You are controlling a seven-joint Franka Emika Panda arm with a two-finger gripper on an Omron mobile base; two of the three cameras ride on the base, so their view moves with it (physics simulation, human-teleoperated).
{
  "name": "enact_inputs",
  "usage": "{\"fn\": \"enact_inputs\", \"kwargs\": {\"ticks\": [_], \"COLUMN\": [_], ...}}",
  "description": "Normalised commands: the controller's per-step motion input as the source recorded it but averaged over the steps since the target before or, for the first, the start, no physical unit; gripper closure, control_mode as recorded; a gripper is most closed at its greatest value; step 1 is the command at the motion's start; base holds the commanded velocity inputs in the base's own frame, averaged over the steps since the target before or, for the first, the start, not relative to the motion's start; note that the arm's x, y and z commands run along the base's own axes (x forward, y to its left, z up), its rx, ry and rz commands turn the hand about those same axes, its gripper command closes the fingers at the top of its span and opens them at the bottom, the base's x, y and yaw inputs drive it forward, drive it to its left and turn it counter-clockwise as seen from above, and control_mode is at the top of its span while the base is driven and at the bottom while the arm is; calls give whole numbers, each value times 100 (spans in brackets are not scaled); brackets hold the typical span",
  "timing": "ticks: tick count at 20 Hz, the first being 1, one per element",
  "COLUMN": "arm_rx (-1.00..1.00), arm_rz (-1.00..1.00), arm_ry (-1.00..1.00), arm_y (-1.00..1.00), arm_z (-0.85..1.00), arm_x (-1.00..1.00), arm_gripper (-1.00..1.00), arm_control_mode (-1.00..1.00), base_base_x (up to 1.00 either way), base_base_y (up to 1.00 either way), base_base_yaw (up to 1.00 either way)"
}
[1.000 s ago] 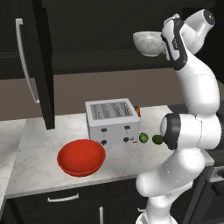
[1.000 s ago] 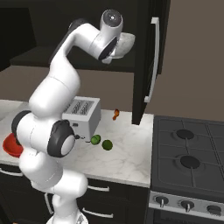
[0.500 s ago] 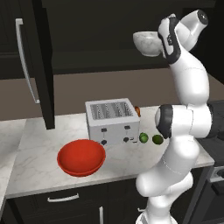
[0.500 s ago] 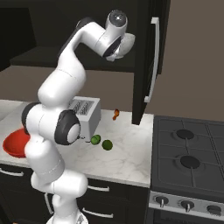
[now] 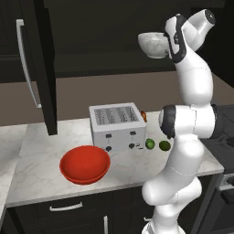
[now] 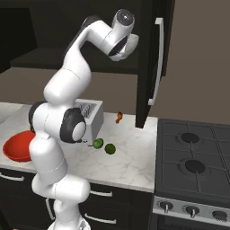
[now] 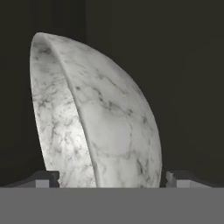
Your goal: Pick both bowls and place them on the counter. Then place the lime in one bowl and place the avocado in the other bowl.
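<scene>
Deep white bowl with grey marbling [image 5: 154, 45] sits high up at the dark shelf level, well above the silver toaster [image 5: 118, 126], upright with its rim level in the left base view. In the hand view the same bowl [image 7: 94, 118] stands edge-on between the two dark finger tips [image 7: 43, 178], one tip on each side of it, a small gap visible only at the right side. Pincer [image 5: 168, 42] is spread wide around the bowl's right side; contact with the bowl cannot be told. In the right base view the hand sits at the edge of the dark upper cabinet [image 6: 152, 54], the bowl mostly hidden behind the hand there.

Wide shallow glossy red bowl [image 5: 85, 163] rests on the white marble desk with grey veins [image 5: 36, 155], in front of the toaster and to its left, just apart from it. Two small round green fruits lie to the right of the toaster: the nearer one [image 5: 149, 143] just beside its front corner, the other [image 5: 164, 146] next to that, fully in view. Which is lime and which avocado cannot be told. A small orange thing [image 6: 119, 117] lies behind the toaster near the wall. Black stove with burners [image 6: 193, 152] stands past the desk's right end, well apart from the toaster.
</scene>
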Motion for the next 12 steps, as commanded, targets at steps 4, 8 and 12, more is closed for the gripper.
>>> {"fn": "enact_inputs", "kwargs": {"ticks": [4,8,12], "arm_rx": [0,0,0], "arm_rz": [5,3,3], "arm_ry": [4,4,2], "arm_y": [0,0,0], "arm_z": [-21,-28,-25], "arm_x": [1,-1,-12], "arm_gripper": [100,100,100], "arm_control_mode": [-100,-100,-100], "base_base_x": [0,0,0], "base_base_y": [0,0,0], "base_base_yaw": [0,0,0]}}
